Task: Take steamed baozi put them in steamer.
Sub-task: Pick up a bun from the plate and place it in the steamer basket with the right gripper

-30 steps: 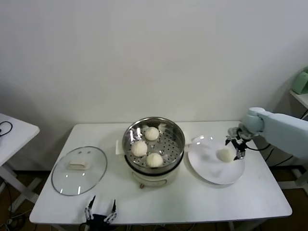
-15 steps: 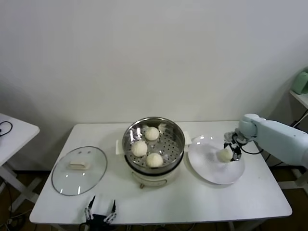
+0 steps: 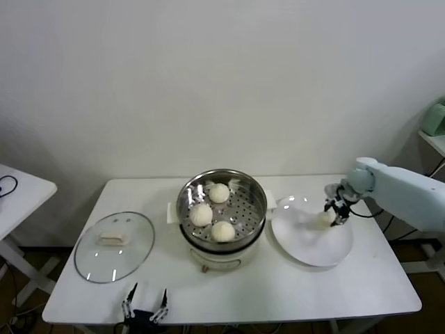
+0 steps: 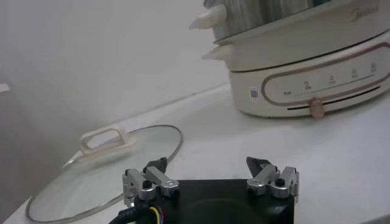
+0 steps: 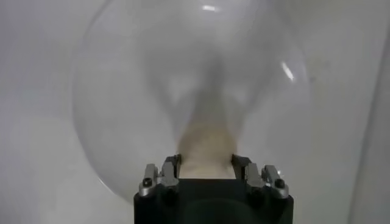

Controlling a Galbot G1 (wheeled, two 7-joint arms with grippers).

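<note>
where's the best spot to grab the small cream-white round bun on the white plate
Grip the small cream-white round bun across its widest middle, coming from above: it is a smooth dome on the flat white plate, so only its sides offer opposing faces. The right gripper has its jaws shut there.

steamer (image 3: 222, 229) top open, 3 baozi (image 3: 201, 214) inside

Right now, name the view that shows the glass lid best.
The head view: the whole glass lid lies flat left of the steamer. The left wrist view shows it partly, edge-on. The right wrist view misses it.
</note>
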